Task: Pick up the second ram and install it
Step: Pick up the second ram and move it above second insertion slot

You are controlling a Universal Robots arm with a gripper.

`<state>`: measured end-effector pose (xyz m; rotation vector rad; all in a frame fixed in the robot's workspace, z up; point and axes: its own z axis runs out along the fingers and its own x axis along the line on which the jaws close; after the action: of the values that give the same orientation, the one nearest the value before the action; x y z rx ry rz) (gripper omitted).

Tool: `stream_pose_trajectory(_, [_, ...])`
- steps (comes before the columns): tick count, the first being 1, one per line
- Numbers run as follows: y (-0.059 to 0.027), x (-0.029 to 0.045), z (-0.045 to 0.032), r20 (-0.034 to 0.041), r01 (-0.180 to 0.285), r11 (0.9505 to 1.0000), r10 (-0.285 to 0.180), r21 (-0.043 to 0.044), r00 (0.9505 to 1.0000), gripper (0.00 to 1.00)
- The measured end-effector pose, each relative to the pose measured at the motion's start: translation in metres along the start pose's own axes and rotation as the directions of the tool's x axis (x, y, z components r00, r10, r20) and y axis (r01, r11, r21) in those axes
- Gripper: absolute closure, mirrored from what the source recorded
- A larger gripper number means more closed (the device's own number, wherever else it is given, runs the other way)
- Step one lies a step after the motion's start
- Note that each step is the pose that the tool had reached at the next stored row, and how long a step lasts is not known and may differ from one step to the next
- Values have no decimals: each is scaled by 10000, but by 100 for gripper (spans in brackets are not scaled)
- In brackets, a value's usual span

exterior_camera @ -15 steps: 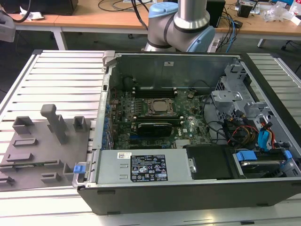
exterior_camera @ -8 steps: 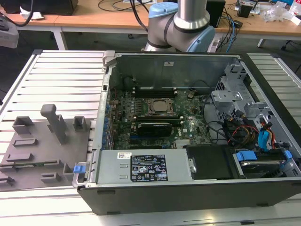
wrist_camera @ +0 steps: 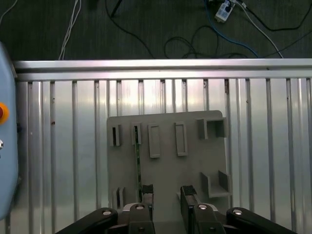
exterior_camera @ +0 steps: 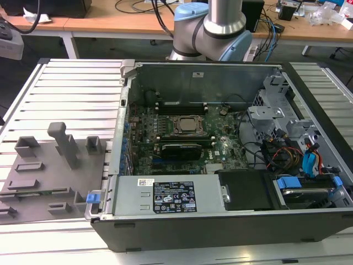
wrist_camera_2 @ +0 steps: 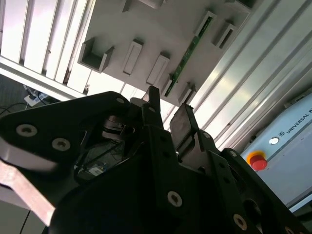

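**A:** One thing first: where is the second ram (wrist_camera: 138, 161), the long, thin green circuit-board stick?

**B:** Not yet picked up. It is on the flat grey plastic tray (wrist_camera: 165, 170), which lies on the slatted aluminium table (exterior_camera: 71, 83) at the exterior view's left of the open black computer case (exterior_camera: 220, 232). The stick stands on its thin edge with its ends caught in slotted grey blocks, nearer one side edge of the tray than its middle.

**A:** Why on edge?

**B:** My guess is that this keeps both flat faces free, so fingers can come down either side of it.

**A:** And the black two-finger gripper (wrist_camera: 167, 191)?

**B:** It hangs above the tray with its fingers (wrist_camera: 146, 195) spread and nothing between them. In the first wrist view one finger lines up roughly with the stick's near end, but the gap sits just beside the stick, not astride it. The second wrist view shows the tray well apart from the tips.

**A:** The case?

**B:** It lies on its side with the panel off, so the large green motherboard (exterior_camera: 223, 135) faces up, likely for reaching the slots from above.
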<state>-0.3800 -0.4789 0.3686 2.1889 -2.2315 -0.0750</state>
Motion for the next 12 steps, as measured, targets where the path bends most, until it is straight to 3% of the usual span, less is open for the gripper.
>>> stream_pose_trajectory(7, [-2, 1, 48, 0, 0, 10000, 0, 0, 10000, 64])
stream_pose_trajectory(10, [-7, 4, 165, 0, 0, 10000, 0, 0, 10000, 64])
stream_pose_trajectory(12, [-9, 5, 197, 0, 0, 10000, 0, 0, 10000, 64])
